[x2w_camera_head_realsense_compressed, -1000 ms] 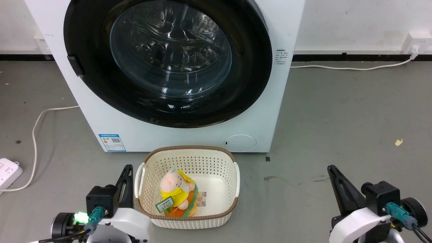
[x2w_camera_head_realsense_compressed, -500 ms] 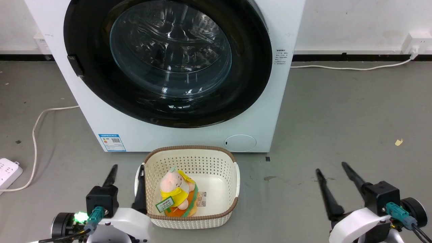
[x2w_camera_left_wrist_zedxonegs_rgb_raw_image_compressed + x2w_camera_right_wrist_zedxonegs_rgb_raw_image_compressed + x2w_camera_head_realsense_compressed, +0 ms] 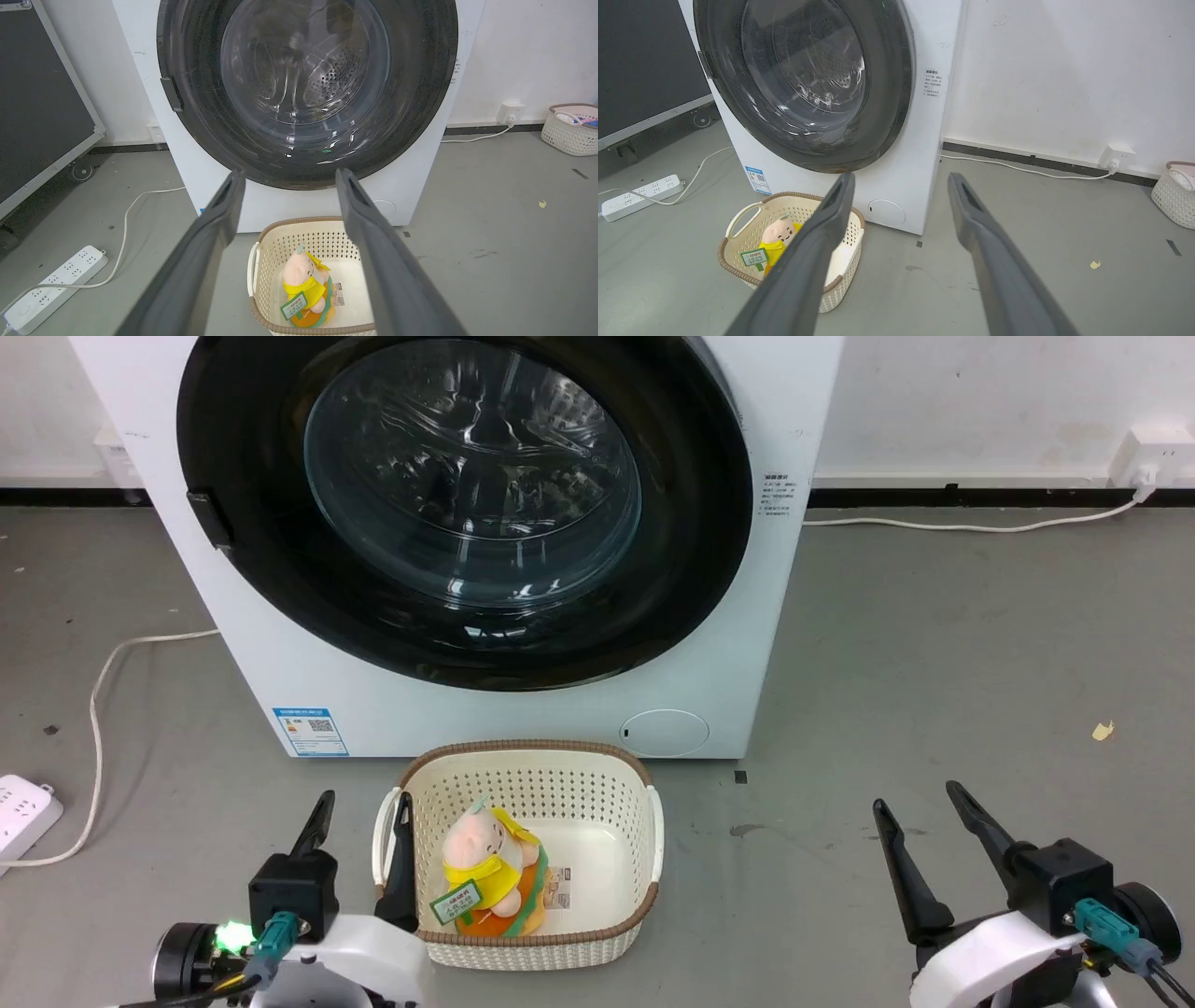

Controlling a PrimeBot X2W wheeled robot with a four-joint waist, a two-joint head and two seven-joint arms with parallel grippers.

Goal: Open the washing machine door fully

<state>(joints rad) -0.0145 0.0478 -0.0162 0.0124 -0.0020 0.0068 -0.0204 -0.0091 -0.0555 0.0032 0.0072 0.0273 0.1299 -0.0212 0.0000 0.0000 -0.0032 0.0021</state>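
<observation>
The washing machine door [image 3: 243, 504] is a large glossy black disc with a clear glass bowl centre, lying flat against the white machine front, with a small dark latch tab at its left edge. It also fills the top of the left wrist view [image 3: 420, 84] and the right wrist view [image 3: 896, 93]. My left gripper [image 3: 364, 800] is open at the lower left, its fingers beside the basket's left rim. My right gripper [image 3: 920, 795] is open at the lower right over bare floor. Both are well short of the door and hold nothing.
A cream basket [image 3: 560, 775] with a yellow plush toy [image 3: 490, 868] stands on the floor in front of the machine. A small round white flap [image 3: 665, 732] sits low on the machine. A power strip [image 3: 23, 807] and cable lie left; another cable runs along the right wall.
Both grippers have gone from shut to open over the last second. The left arm has shifted slightly right; the door has not moved.
</observation>
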